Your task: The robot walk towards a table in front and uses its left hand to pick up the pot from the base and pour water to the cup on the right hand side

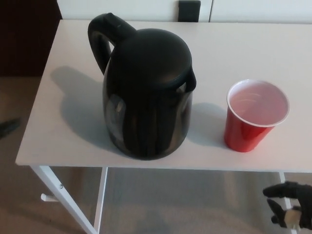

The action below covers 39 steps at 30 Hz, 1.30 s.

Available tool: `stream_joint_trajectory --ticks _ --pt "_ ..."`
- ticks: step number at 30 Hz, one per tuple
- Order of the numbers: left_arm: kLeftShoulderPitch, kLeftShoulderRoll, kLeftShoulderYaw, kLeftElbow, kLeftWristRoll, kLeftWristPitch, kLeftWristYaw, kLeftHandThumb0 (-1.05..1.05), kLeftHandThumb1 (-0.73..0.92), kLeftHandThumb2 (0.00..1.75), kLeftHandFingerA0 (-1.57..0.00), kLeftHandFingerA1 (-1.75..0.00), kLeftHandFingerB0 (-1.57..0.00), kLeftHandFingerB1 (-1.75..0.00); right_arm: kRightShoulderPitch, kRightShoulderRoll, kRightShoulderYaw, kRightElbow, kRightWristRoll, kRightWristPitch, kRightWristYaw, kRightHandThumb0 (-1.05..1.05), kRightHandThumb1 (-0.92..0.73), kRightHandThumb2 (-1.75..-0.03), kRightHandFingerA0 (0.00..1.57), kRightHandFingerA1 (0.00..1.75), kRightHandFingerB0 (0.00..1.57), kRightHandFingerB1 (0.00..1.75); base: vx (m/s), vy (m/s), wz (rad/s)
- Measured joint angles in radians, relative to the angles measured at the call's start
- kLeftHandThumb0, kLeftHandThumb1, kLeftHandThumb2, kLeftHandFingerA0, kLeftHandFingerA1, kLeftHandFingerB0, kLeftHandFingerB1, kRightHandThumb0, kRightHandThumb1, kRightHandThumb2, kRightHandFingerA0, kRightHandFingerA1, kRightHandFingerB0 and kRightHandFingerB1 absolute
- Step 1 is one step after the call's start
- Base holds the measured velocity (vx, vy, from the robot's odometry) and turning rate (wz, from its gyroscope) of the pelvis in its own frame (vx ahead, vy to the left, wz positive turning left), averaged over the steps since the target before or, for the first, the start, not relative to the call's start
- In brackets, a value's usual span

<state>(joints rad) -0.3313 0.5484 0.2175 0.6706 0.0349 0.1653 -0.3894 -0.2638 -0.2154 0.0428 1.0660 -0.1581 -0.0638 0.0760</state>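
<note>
A black kettle (pixel 146 92) stands upright on the white table (pixel 253 44), lid shut, its handle (pixel 103 36) pointing to the back left. I cannot make out a base under it. To its right, apart from it, stands a red cup (pixel 253 117) with a white inside. Nothing touches the kettle. Of my left hand (pixel 7 127) only a dark tip shows at the left edge, below table level and well clear of the handle. My right hand (pixel 290 209) hangs open and holding nothing, below the table's front edge at the lower right.
A dark rectangular thing (pixel 189 10) sits at the table's far edge. The table's white legs (pixel 63 195) stand on a beige floor. Dark furniture (pixel 24 39) fills the upper left beside the table.
</note>
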Motion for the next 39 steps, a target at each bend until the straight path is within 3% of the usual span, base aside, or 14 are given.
stream_joint_trajectory --ticks 8,17,21,22,24,25,27,28,32,33,34,35,36,39 --pt "0.237 0.050 0.220 0.169 -0.062 -0.122 0.010 -0.50 0.35 0.72 0.00 -0.19 0.00 -0.15 0.060 -0.001 -0.058 0.068 0.024 -0.021 0.007 -0.44 -0.61 -0.75 0.59 0.89 0.53 0.74 0.00 0.000 0.00" --pt "0.552 -0.025 0.415 0.017 -0.160 -0.228 0.010 -0.52 0.39 0.74 -0.01 -0.28 0.00 -0.19 0.118 -0.004 -0.110 0.141 0.050 -0.063 0.020 -0.45 -0.67 -0.76 0.58 0.85 0.49 0.69 0.00 0.000 0.00" --pt "0.602 -0.087 0.364 0.079 -0.159 -0.259 0.017 -0.57 0.45 0.79 -0.02 -0.32 -0.01 -0.18 0.146 -0.004 -0.110 0.171 0.050 -0.084 0.020 -0.44 -0.64 -0.76 0.55 0.89 0.48 0.71 0.00 0.000 0.00" --pt "0.602 -0.093 0.340 0.100 -0.154 -0.266 0.023 -0.48 0.47 0.83 -0.04 -0.45 0.00 -0.30 0.152 -0.005 -0.114 0.176 0.051 -0.087 0.021 -0.45 -0.65 -0.76 0.56 0.90 0.50 0.72 0.00 0.000 0.00" --pt "0.596 -0.121 0.279 0.148 -0.138 -0.275 0.036 -0.48 0.47 0.83 -0.04 -0.45 0.00 -0.30 0.162 -0.006 -0.124 0.182 0.053 -0.093 0.024 -0.45 -0.65 -0.76 0.56 0.90 0.50 0.72 0.00 0.000 0.00" --pt "0.592 -0.134 0.253 0.166 -0.132 -0.275 0.040 -0.58 0.51 0.84 0.00 -0.33 0.00 -0.28 0.166 -0.006 -0.126 0.183 0.054 -0.095 0.024 -0.44 -0.65 -0.74 0.56 0.91 0.49 0.71 0.00 0.000 0.00" --pt "0.569 -0.160 0.185 0.213 -0.113 -0.276 0.052 -0.60 0.53 0.85 0.00 -0.29 0.00 -0.33 0.173 -0.007 -0.134 0.186 0.057 -0.099 0.024 -0.46 -0.66 -0.74 0.56 0.90 0.50 0.73 0.00 0.000 0.00" --pt "0.550 -0.174 0.146 0.241 -0.101 -0.277 0.059 -0.52 0.69 0.63 -0.04 -0.20 -0.13 -0.31 0.174 -0.007 -0.137 0.186 0.059 -0.101 0.024 -0.51 -0.67 -0.70 0.52 0.87 0.50 0.74 0.00 0.000 0.00" --pt "0.474 -0.200 0.037 0.358 -0.059 -0.293 0.089 -0.56 0.74 0.62 -0.04 -0.27 -0.16 -0.30 0.175 -0.005 -0.144 0.185 0.063 -0.111 0.024 -0.53 -0.68 -0.69 0.52 0.92 0.49 0.74 0.00 0.000 0.00" --pt "0.458 -0.200 0.016 0.383 -0.049 -0.296 0.098 -0.56 0.71 0.62 -0.15 -0.32 -0.22 -0.31 0.174 -0.004 -0.144 0.184 0.065 -0.114 0.024 -0.57 -0.72 -0.66 0.48 0.89 0.46 0.71 0.00 0.000 0.00" --pt "0.445 -0.201 -0.002 0.401 -0.042 -0.301 0.107 -0.29 0.47 0.99 -0.08 -0.52 -0.07 -0.50 0.174 -0.004 -0.145 0.184 0.066 -0.115 0.025 -0.59 -0.73 -0.66 0.48 0.91 0.45 0.72 0.00 0.000 0.00" --pt "0.434 -0.202 -0.025 0.421 -0.031 -0.312 0.122 -0.29 0.47 0.99 -0.08 -0.52 -0.07 -0.50 0.174 -0.003 -0.144 0.183 0.067 -0.118 0.025 -0.59 -0.73 -0.66 0.48 0.91 0.45 0.72 0.00 0.000 0.00" --pt "0.430 -0.203 -0.048 0.440 -0.018 -0.329 0.139 -0.51 0.66 0.61 -0.18 -0.32 -0.24 -0.30 0.172 -0.003 -0.145 0.182 0.068 -0.119 0.025 -0.59 -0.72 -0.66 0.47 0.91 0.46 0.72 0.00 0.000 0.00" --pt "0.422 -0.204 -0.084 0.469 0.004 -0.367 0.170 -0.53 0.66 0.61 -0.22 -0.33 -0.26 -0.30 0.167 -0.003 -0.145 0.180 0.069 -0.122 0.026 -0.61 -0.71 -0.66 0.46 0.87 0.47 0.73 0.00 0.000 0.00"
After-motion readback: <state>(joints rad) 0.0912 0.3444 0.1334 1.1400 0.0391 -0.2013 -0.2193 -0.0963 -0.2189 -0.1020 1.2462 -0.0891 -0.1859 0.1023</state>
